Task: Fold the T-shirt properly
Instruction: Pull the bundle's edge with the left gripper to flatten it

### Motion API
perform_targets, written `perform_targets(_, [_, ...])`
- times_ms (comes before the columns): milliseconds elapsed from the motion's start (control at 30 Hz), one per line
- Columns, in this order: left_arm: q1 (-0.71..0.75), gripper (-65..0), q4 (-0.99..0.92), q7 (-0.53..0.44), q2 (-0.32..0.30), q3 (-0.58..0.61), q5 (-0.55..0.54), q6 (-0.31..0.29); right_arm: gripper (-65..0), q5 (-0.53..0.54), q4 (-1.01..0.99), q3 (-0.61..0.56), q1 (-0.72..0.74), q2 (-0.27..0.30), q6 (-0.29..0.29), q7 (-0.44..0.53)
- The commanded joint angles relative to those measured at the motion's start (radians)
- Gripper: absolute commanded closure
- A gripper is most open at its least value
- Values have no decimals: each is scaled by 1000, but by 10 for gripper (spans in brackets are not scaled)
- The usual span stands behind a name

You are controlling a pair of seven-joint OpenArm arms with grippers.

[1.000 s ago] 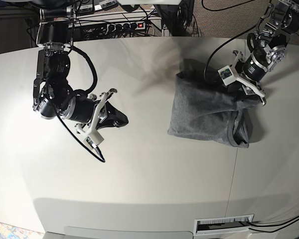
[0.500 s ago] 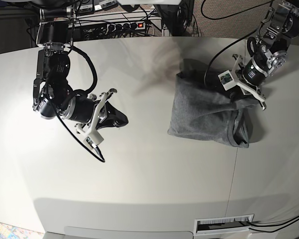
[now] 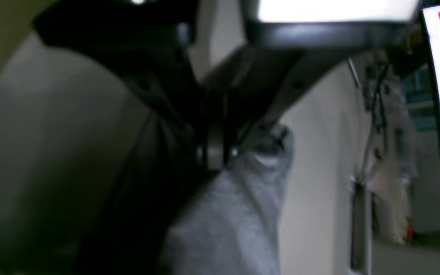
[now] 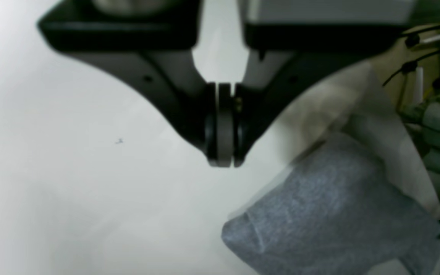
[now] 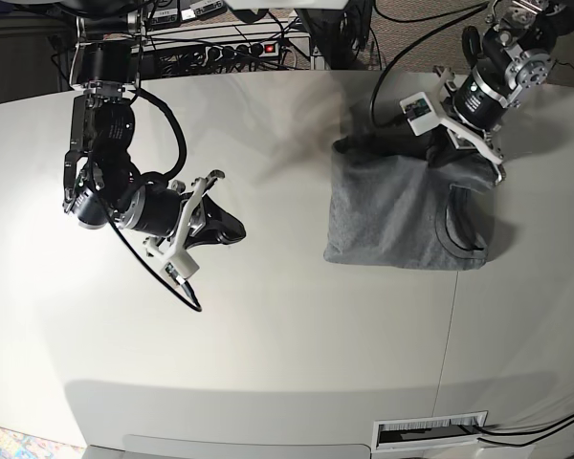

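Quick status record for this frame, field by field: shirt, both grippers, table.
shirt: grey T-shirt, loose and only partly folded on the table's right part in the base view
neck opening: visible near its right edge
left gripper: shut, pinching the shirt's far edge
right gripper: shut, holding nothing, over bare table, apart from the shirt
table: pale surface
fold state: partly folded, not yet finished

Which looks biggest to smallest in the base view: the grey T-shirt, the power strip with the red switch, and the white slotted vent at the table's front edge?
1. Heather-grey cotton T-shirt
2. Black power strip
3. White slotted vent

The last two look close.
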Motion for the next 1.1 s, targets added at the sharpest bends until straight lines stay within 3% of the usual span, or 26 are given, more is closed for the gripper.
perform_targets(0, [5,0,13,-13,-12,-8,4,17,0,24,17,5,20,9,1,23])
perform_targets(167, [16,0,-51,-18,-11,-8,-37,17,0,24,17,5,20,9,1,22])
perform_targets(400, [16,0,-212,-125,-11,-8,-95,16,0,24,17,5,21,9,1,27])
perform_targets(533, [16,0,-257,-126,-11,-8,-153,-4,0,24,17,5,24,9,1,31])
perform_targets(567, [16,-38,-261,-119,-11,-8,-173,-13,0,24,17,5,26,9,1,31])
perform_targets(667, [16,-249,-262,-76,-11,-8,-177,-20,0,24,17,5,29,9,1,31])
perform_targets(700, [16,-292,-262,-59,-11,-8,-152,-14,0,24,17,5,31,9,1,30])
perform_targets(867, [16,-298,-238,22,-14,-8,18,81,0,9,17,5,34,9,1,34])
perform_targets(933, [16,-298,-201,87,-18,-8,21,132,0,-3,17,5,34,9,1,42])
perform_targets(1067, [16,-290,-111,156,-20,-8,10,143,0,-7,17,5,34,9,1,45])
